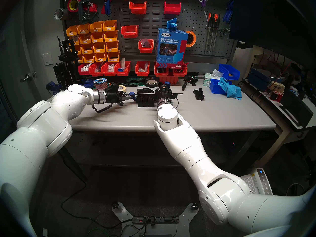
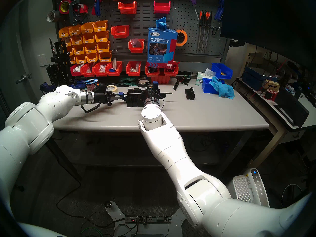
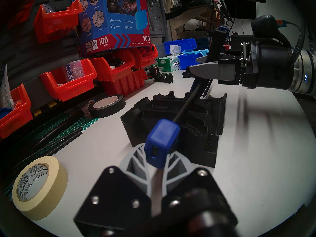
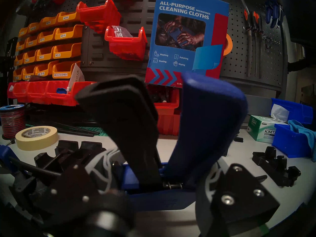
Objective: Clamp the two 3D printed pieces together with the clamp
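Your left claw (image 3: pixel 158 164) is clenched on the clamp (image 3: pixel 161 142) at its left end, the grey fingers (image 3: pixel 135 163) closed just behind the blue end jaw, which sticks out past the fingertips. From that jaw the thin black bar runs away across the two 3D printed pieces (image 1: pixel 145 98), which stand side by side on the grey tabletop (image 1: pixel 213 111), apparently touching each other. In the head view the bar (image 1: pixel 145 94) lies level over the top of the pieces, and its free tip pokes out to the right of your right wrist.

Your right claw (image 4: pixel 160 173) is wrapped around the clamp's trigger handle: the black trigger lever (image 4: pixel 130 129) and the blue grip (image 4: pixel 210 122) rise up between the two fingers (image 4: pixel 102 163), squeezed fairly close to one another. The fingers press on both sides of the handle's base, so this claw is grasping the clamp too.

You cannot tell from any view whether the clamp's jaws actually touch the faces of the pieces; the sliding jaw is hidden behind the handle and your wrist.

Near the left claw sits a cream roll of masking tape (image 3: pixel 40 187), with a black tape roll (image 3: pixel 106 105) farther back. A lower black stepped part (image 1: pixel 199 94) lies well apart to the right, and beyond it a blue bin (image 1: pixel 216 87) holds a blue cloth.
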Robot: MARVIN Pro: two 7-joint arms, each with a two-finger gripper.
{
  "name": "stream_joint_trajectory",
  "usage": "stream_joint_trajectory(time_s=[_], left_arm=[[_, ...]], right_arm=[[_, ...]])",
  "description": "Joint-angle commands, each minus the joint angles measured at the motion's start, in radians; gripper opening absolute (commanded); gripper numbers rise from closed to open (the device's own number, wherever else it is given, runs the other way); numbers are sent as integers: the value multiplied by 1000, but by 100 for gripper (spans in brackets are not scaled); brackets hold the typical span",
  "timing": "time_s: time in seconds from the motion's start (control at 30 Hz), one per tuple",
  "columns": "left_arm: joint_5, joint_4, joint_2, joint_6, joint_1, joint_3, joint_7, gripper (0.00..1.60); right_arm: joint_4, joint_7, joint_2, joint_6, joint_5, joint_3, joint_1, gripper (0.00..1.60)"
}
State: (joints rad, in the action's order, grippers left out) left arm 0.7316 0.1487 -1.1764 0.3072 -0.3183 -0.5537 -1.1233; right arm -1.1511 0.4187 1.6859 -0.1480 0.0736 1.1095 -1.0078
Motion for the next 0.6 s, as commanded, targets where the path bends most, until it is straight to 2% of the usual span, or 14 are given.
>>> stream_joint_trajectory(time_s=[0.0,0.57], left_arm=[[0,11,-23,-3,12,0,-4,0],[0,10,-22,-3,11,-1,-2,0]], right_arm=[[0,-15,53,-4,8,-36,1,0],[5,10,83,-4,21,-47,9,0]])
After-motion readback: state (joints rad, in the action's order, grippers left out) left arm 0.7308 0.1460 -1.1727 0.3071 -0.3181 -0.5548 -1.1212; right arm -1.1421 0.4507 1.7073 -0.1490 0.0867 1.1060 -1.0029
